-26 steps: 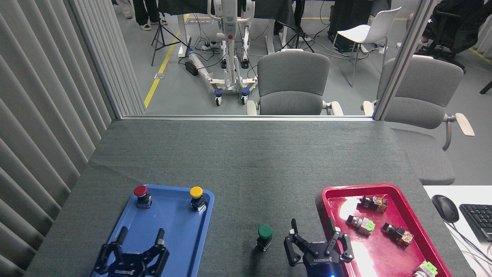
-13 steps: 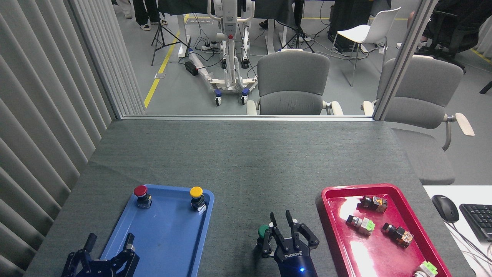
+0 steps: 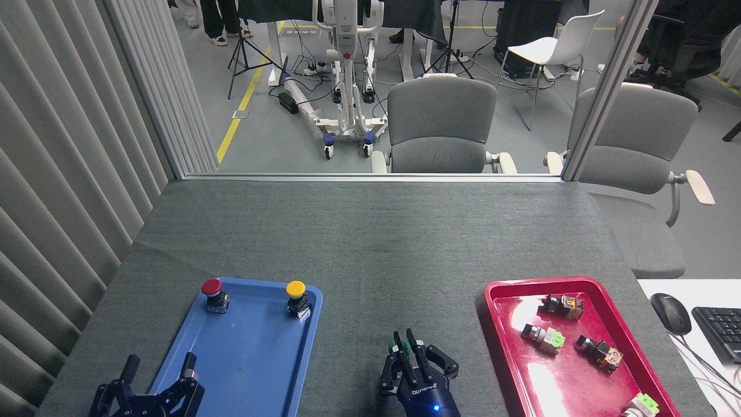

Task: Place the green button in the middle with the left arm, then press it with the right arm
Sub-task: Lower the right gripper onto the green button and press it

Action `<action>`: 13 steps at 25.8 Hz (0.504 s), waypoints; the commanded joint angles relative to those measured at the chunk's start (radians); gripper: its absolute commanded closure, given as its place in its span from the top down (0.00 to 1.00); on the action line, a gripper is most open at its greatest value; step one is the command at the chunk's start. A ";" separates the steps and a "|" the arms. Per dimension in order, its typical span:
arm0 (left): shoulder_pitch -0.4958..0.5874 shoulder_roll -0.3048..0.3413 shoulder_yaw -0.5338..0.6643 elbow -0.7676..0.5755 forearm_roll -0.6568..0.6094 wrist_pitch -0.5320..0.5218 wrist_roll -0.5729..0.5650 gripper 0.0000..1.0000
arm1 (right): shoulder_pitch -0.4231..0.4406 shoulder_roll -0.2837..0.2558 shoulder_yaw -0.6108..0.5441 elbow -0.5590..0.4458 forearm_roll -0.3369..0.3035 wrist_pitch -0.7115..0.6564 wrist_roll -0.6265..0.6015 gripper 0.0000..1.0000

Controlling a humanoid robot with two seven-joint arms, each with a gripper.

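Showing one green button (image 3: 399, 347), two trays, two grippers.

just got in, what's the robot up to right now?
The right claw is over the green button, which sits on the grey table covering between the blue tray and the red tray. Its fingers are bunched over the cap; actual contact can't be confirmed. The left claw hangs open and empty at the blue tray's near left edge. The red button and the yellow button sit in the blue tray.
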 commanded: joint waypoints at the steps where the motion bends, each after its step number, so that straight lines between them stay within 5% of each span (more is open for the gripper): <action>1: 0.001 -0.001 0.000 0.005 0.002 0.000 0.002 1.00 | 0.000 0.000 0.000 0.026 0.001 -0.004 0.003 0.28; 13: 0.002 -0.002 0.000 0.026 0.030 0.002 0.002 1.00 | 0.000 -0.003 0.006 0.030 0.015 -0.016 0.003 0.06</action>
